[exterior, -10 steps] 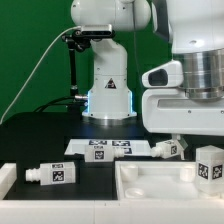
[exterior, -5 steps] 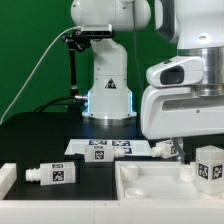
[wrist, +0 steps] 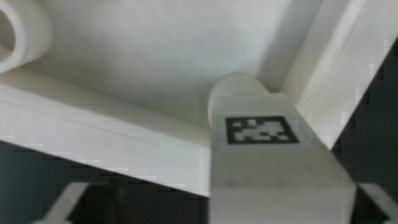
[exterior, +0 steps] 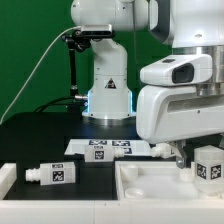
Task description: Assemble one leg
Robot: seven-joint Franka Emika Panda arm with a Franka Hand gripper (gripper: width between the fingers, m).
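Black table (exterior: 30,140) bears three tagged legs (exterior: 47,174) (exterior: 165,150) (exterior: 208,165) and one tray (exterior: 150,171); whether the fingers (wrist: 54,208) pinch anything I cannot tell.

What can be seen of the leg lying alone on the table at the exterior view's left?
The leg is a short, chunky white peg, plastic by its look, lying on its side on the black table. A small nub points toward the exterior view's left; a black-and-white tag sticker faces the camera. Only the table touches it.
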